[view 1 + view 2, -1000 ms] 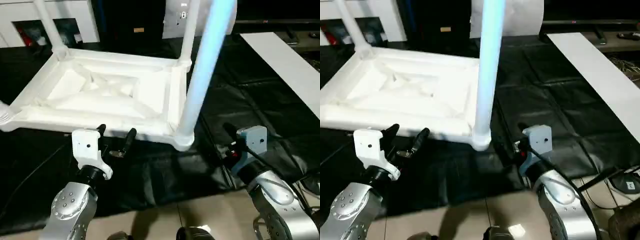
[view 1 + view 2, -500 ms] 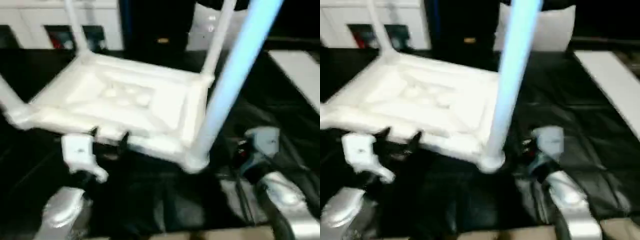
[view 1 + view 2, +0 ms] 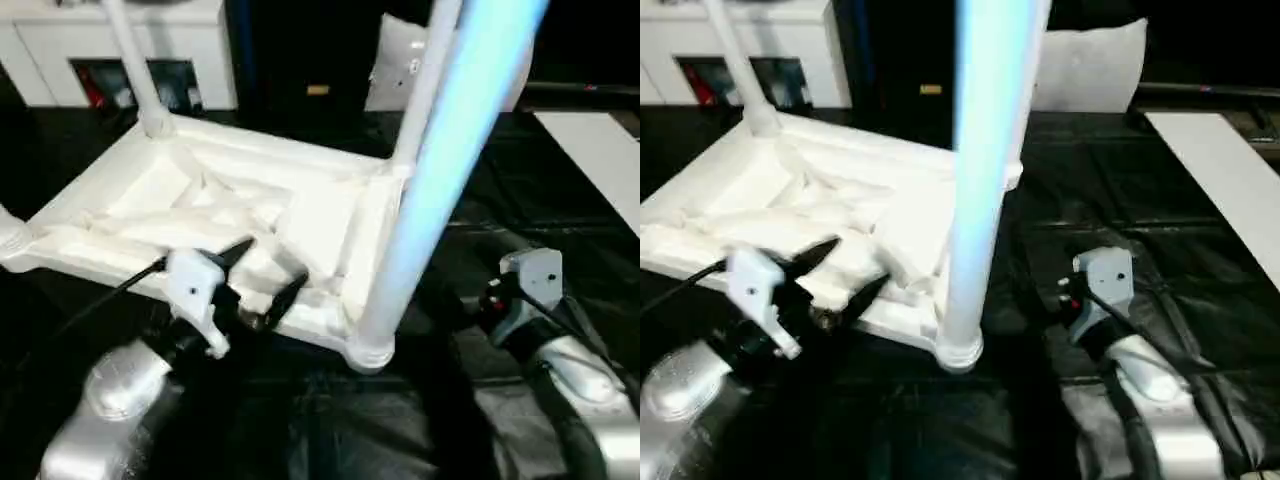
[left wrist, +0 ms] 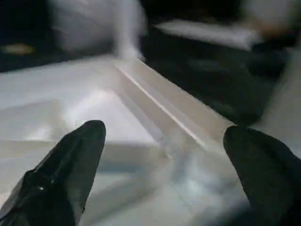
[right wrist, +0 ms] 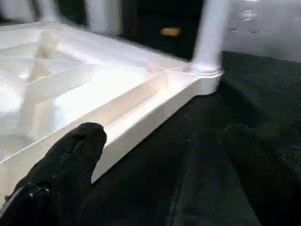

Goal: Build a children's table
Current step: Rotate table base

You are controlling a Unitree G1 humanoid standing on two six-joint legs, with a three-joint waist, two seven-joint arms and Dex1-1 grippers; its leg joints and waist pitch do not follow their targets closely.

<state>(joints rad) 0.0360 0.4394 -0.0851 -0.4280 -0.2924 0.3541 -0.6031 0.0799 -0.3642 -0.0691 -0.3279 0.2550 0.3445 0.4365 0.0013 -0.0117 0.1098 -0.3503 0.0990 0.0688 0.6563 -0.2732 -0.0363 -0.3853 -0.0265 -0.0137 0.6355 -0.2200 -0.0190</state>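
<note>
The children's table (image 3: 200,200) lies upside down on the black-covered worktable, its X-ribbed underside facing up. Legs stand in the corner sockets: the near right leg (image 3: 430,190), a far right leg (image 3: 425,80) and a far left leg (image 3: 130,60). My left gripper (image 3: 272,265) is open over the table's near rim, with the rim (image 4: 178,117) showing between its fingers (image 4: 70,165). My right gripper (image 5: 164,134) is open to the right of the near right leg, above the black cloth and beside the table's side edge (image 5: 155,113), with nothing between its fingers (image 5: 66,165).
A white cabinet (image 3: 60,40) stands at the back left and a white bag (image 3: 1090,60) at the back. A flat white board (image 3: 600,160) lies at the right on the black cover (image 3: 480,230). A black cable (image 3: 100,300) runs along my left arm.
The camera has shifted. My left gripper has moved forward and up, from in front of the table's near rim to over it. Both grippers stay open.
</note>
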